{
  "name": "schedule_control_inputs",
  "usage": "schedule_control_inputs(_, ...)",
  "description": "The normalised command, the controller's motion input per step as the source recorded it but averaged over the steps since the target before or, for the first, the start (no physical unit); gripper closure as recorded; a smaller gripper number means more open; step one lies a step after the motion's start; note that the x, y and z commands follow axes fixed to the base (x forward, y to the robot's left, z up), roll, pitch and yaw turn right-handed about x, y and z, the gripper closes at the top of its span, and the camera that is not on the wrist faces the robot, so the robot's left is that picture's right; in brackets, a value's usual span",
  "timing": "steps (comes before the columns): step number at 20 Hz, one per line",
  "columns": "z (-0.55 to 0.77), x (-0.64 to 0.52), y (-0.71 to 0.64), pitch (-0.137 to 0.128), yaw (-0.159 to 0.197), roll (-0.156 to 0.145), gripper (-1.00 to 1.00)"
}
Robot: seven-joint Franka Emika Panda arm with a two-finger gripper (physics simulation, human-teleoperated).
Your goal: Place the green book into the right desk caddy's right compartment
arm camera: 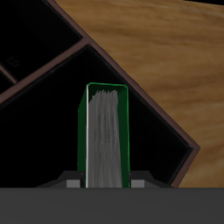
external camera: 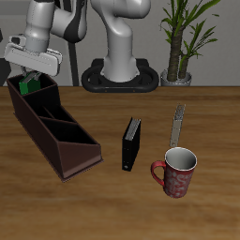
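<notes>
Nearest the surface's front edge, a red mug (external camera: 175,171) stands beside an upright black book (external camera: 131,143), both well apart from the work. Farther back, the long brown caddy (external camera: 58,131) runs from its sloped low end toward its squarish back-left compartment (arm camera: 52,114), where the jaws are clamped on the green book (arm camera: 107,136), held on edge, probably so it slips between the walls. Dark open room shows on both sides of the book, though the compartment's wall edge (arm camera: 149,109) passes close by. Beyond stand the robot's base (external camera: 120,75) and a plant (external camera: 183,42).

Exterior looks down from front; wrist, perhaps straight down, nearer caddy (arm camera: 52,70)
</notes>
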Motion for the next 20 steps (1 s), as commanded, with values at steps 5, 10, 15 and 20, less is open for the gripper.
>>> schedule_control_inputs(5,-0.37,0.23,-0.04,0.171,-0.046,-0.035,-1.0)
schedule_control_inputs(10,0.05,-0.04,0.02,0.024,-0.01,0.005,-1.0)
schedule_control_inputs(15,0.11,0.0,0.0,-0.003,-0.012,0.0,-1.0)
schedule_control_inputs(20,0.24,-0.02,0.1,-0.024,0.019,0.036,-1.0)
